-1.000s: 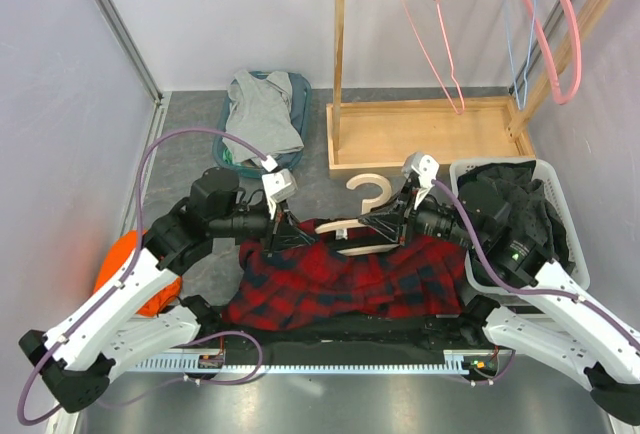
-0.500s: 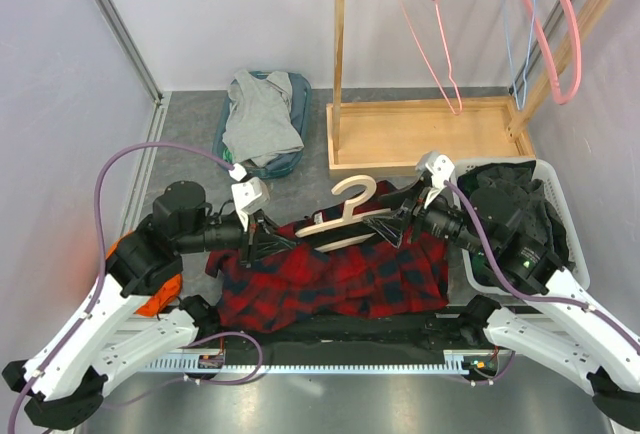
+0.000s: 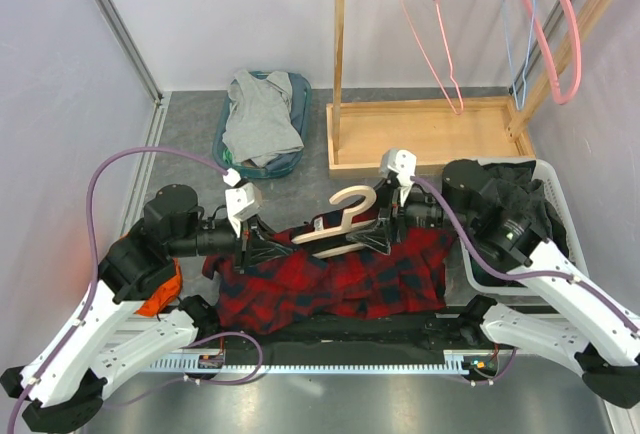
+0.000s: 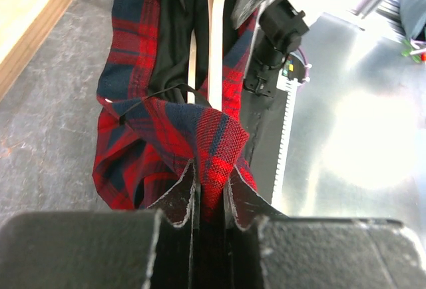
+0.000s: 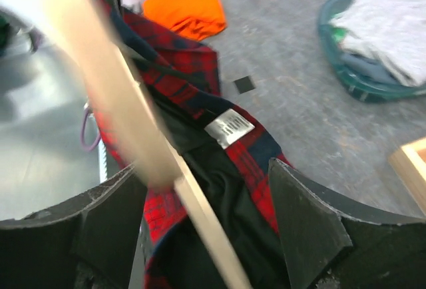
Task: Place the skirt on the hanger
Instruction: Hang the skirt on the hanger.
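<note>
Left wrist view: left gripper [image 4: 212, 192] clenched on skirt [image 4: 214, 134] waistband; skirt lies mid-surface, nr near edge. Right gripper [image 5: 208, 169] straddles hanger [image 3: 330, 241], not gripping it. Risk: fabric slips off hanger arm if tension drops.

Left arm [image 3: 120, 294] rises from the near-left base, elbow bent, forearm level, wrist pointing right toward centre; left gripper [image 4: 210, 169] pinched tight on the skirt [image 4: 213, 136]; right arm [image 3: 560, 279] mirrors it from the near-right base, wrist pointing left; right gripper [image 5: 205, 169] spread wide, fingers well apart.
</note>
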